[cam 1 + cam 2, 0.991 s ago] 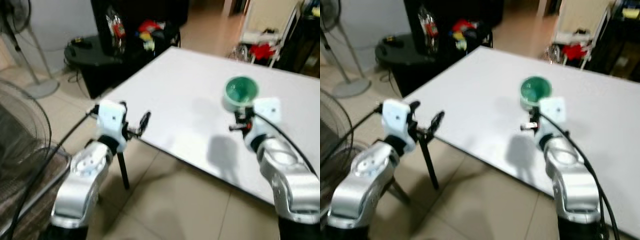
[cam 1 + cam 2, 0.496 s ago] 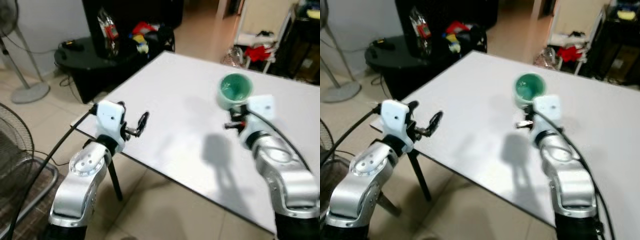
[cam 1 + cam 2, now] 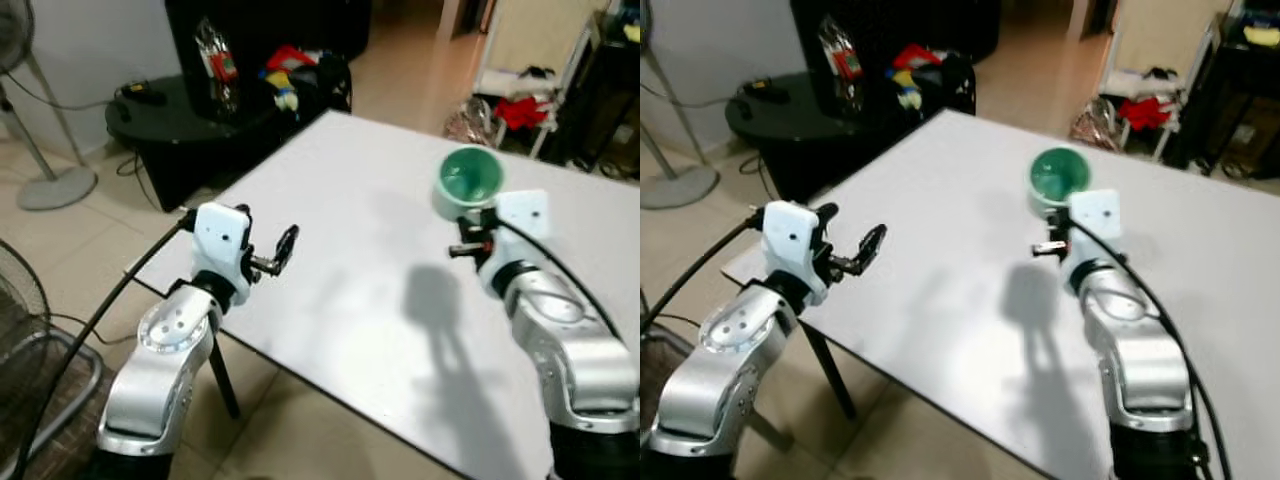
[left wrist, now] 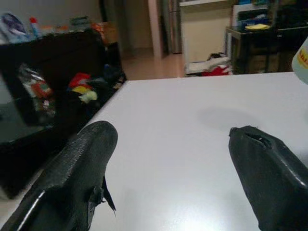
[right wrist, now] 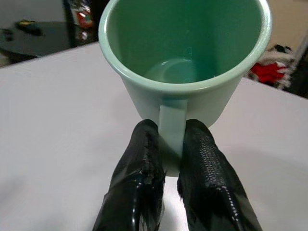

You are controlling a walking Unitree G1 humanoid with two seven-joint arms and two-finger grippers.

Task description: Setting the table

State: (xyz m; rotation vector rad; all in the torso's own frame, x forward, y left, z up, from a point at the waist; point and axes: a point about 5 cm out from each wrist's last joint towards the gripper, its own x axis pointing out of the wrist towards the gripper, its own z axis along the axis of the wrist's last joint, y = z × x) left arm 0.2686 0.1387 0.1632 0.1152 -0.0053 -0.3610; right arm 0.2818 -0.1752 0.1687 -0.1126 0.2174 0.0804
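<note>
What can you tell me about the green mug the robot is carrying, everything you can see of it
The green mug is pale mint green with a glossy, ceramic-looking finish, a thick rounded rim and one flat strap handle. It is empty, mouth up, roughly upright. The right gripper is shut on the handle, one black finger on each side, and nothing else touches it. It is held above the white table, toward the table's right part; the shadow of the arm and mug falls on the tabletop.
</note>
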